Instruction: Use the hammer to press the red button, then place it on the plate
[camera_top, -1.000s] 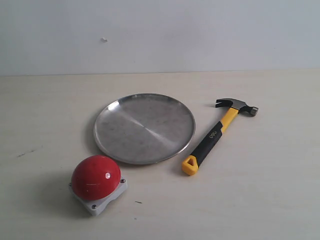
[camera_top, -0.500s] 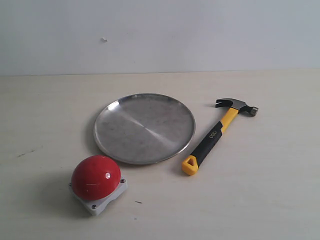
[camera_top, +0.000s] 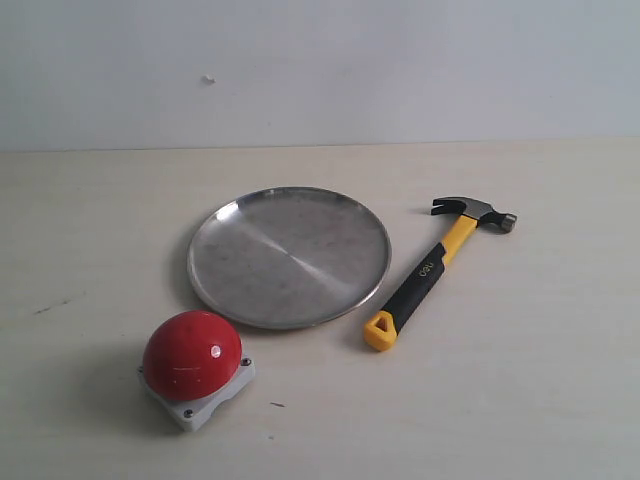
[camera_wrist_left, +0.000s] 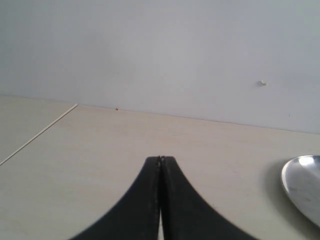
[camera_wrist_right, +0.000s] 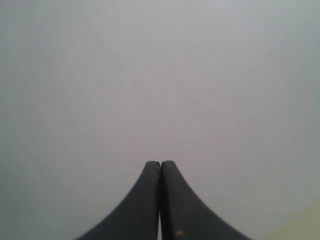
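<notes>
A claw hammer (camera_top: 432, 268) with a yellow and black handle lies flat on the table, right of the plate, its steel head toward the back. The round steel plate (camera_top: 289, 256) sits in the middle and is bare; its edge (camera_wrist_left: 301, 186) shows in the left wrist view. The red button (camera_top: 192, 354) on its light-grey base stands at the front left. Neither arm appears in the exterior view. My left gripper (camera_wrist_left: 160, 159) is shut on nothing above bare table. My right gripper (camera_wrist_right: 160, 163) is shut too, facing the blank wall.
The pale tabletop (camera_top: 520, 380) ends at a grey-white wall (camera_top: 320, 70) behind. A table seam (camera_wrist_left: 40, 134) runs across the left wrist view. A small dark speck (camera_top: 275, 404) lies near the button.
</notes>
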